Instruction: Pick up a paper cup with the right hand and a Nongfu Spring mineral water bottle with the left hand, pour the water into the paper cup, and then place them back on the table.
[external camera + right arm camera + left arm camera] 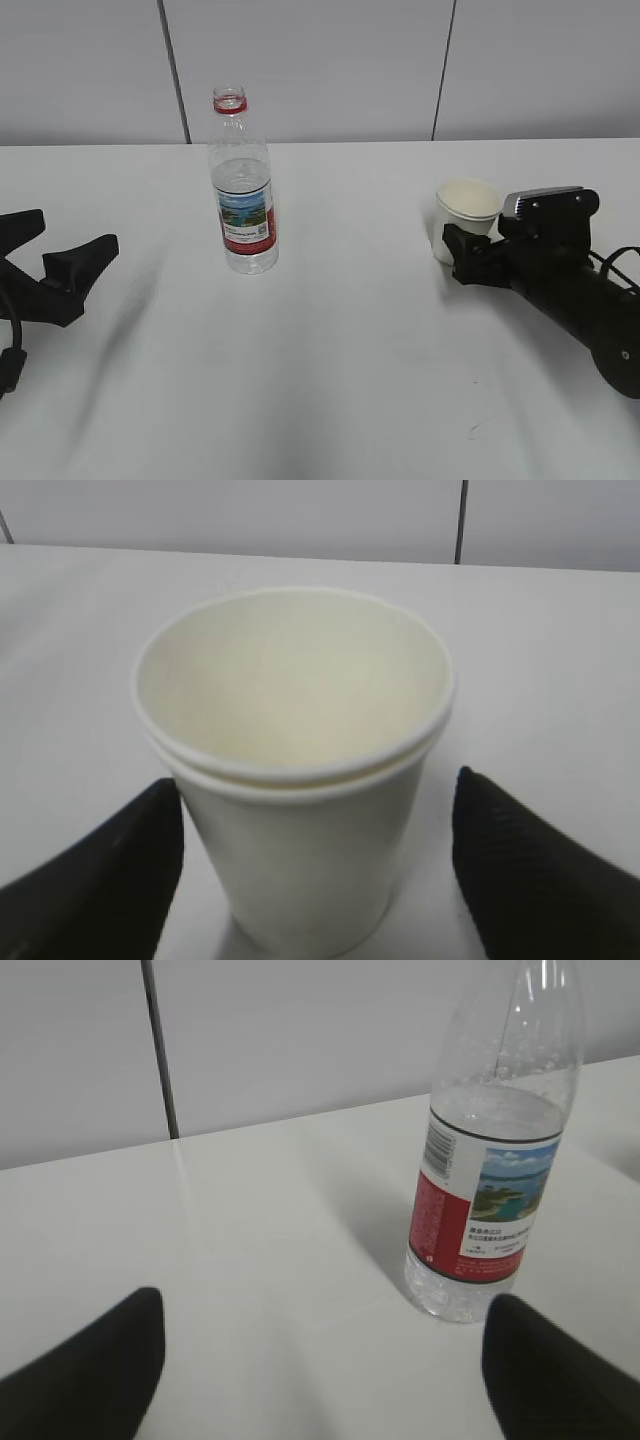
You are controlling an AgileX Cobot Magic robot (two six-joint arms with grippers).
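The Nongfu Spring mineral water bottle point(243, 190) stands upright on the white table point(330, 340), with a red neck ring and a red-and-white landscape label. In the left wrist view the bottle point(485, 1190) is ahead of the right finger. My left gripper point(65, 238) is open and empty at the far left, well short of the bottle; it also shows in the left wrist view point(322, 1310). The cream-white paper cup point(466, 212) stands upright between the jaws of my open right gripper point(462, 245). In the right wrist view point(315, 810) both fingers flank the cup point(300, 780) with small gaps.
A grey panelled wall point(320, 60) runs behind the table's far edge. Small dark scuff marks point(473, 381) lie on the table in front of the right arm. The cup's rim looks doubled, as if one cup sits inside another.
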